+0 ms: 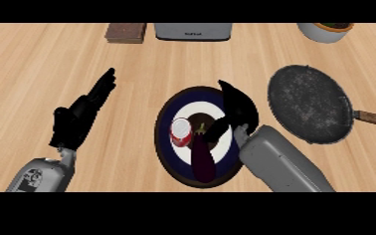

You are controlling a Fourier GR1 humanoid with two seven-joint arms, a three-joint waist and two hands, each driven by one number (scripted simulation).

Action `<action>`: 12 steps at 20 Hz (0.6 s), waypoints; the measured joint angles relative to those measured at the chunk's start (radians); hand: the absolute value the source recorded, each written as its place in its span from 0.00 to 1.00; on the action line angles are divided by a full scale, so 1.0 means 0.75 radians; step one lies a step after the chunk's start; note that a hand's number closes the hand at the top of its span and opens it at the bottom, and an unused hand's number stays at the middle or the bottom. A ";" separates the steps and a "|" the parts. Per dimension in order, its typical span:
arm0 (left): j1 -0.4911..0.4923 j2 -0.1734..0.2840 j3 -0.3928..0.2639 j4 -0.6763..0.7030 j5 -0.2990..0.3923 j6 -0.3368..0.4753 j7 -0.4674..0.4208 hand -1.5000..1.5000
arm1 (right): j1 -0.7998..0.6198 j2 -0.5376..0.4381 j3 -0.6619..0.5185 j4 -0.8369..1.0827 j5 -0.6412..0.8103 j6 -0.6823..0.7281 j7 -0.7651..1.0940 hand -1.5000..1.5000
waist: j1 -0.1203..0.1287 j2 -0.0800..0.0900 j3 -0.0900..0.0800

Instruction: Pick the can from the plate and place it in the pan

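None of the task is finished yet: the small red can with a white top [180, 132] stands on the round plate with dark blue, white and brown rings [167, 117], left of centre, beside a dark purple eggplant [202, 159] lying toward the plate's six o'clock. The right hand [236, 110] hangs over the plate at about three o'clock of the can, fingers curved near it but not closed round it. Lifting and carrying remain. The dark round speckled pan [308, 102], at three o'clock of the plate on the wooden tabletop [147, 64], holds nothing. The left hand [81, 113] rests released, fingers straight, at nine o'clock.
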 measured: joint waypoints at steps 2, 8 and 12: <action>-0.008 -0.002 0.006 0.002 0.005 -0.006 0.001 0.50 | -0.073 0.020 -0.010 0.040 -0.073 0.136 0.065 0.00 | 0.006 0.003 0.000; 0.003 -0.006 -0.002 -0.020 -0.007 -0.012 0.010 0.50 | -0.285 0.150 -0.071 0.213 -0.296 0.381 0.177 0.00 | 0.019 0.005 0.001; 0.008 -0.007 -0.001 -0.036 -0.008 -0.022 0.022 0.50 | -0.392 0.204 -0.058 0.348 -0.418 0.426 0.207 0.00 | 0.027 0.006 0.001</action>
